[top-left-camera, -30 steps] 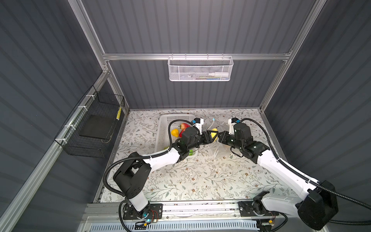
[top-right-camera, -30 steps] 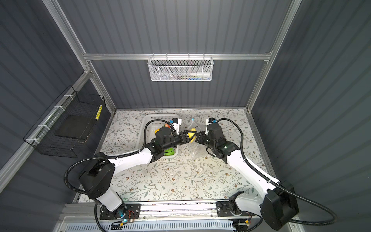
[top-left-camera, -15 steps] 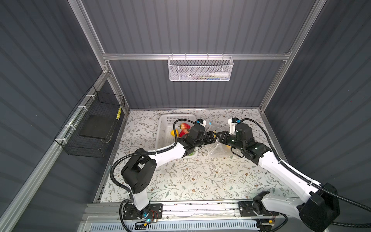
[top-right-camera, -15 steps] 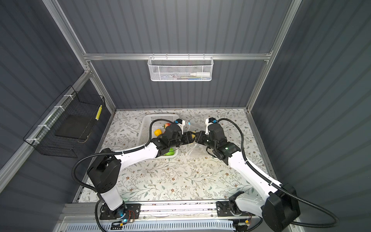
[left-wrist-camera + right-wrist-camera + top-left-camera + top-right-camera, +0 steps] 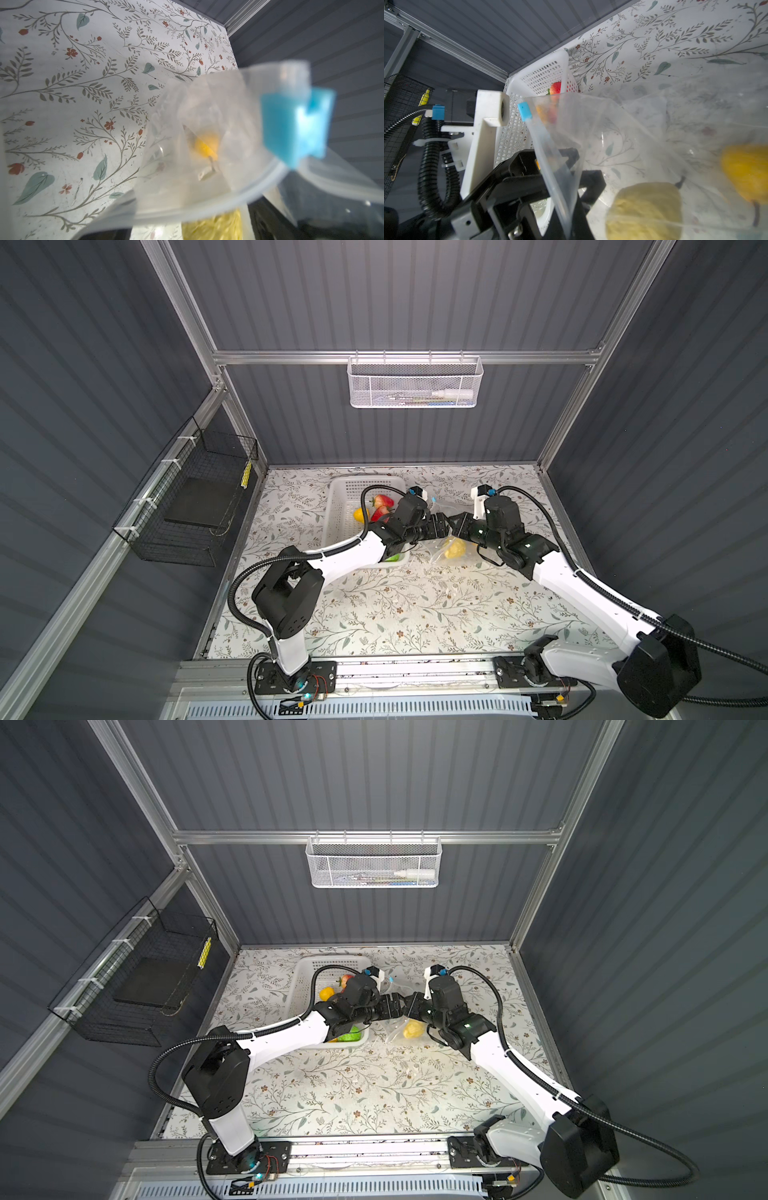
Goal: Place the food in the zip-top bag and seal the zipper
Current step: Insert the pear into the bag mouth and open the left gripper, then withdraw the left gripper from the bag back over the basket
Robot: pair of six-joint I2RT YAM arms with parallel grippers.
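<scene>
**Both top views.** The left claw (image 5: pixel 441 526) and right claw (image 5: pixel 456 526) meet tip to tip above the floral desk (image 5: pixel 395 614), at the raised mouth of the zip-top bag (image 5: pixel 438 553). From there the bag droops to the desk, just beside the right long wall of the white basket (image 5: pixel 338 506).

**Right wrist view.** The left claw's two black fingers (image 5: pixel 569 154) stand well apart. The zipper (image 5: pixel 548 166) crosses the gap between them; whether either finger touches it cannot be told. The right claw is closed on the bag's mouth edge, with its fingertips hidden. The light-blue slider (image 5: pixel 524 112) sits at the zipper's upper end, and the mouth is open.

**Food.** A wrinkled, pale-yellow lump of food and a yellow-orange stemmed fruit (image 5: pixel 747 172) lie inside the bag. Two strawberries (image 5: pixel 382 506), a yellow fruit (image 5: pixel 360 514) and a green fruit (image 5: pixel 348 1036) lie in the basket.

**Writing.** The yellow tag (image 5: pixel 247 475) in the black wire rack (image 5: pixel 187 506) bears marks too small to read. So does the white tube (image 5: pixel 453 393) in the wall-hung mesh tray (image 5: pixel 413 381).

**Room.** Open desk lies between the bag and the front rail (image 5: pixel 415 666), and also to the bag's right.
</scene>
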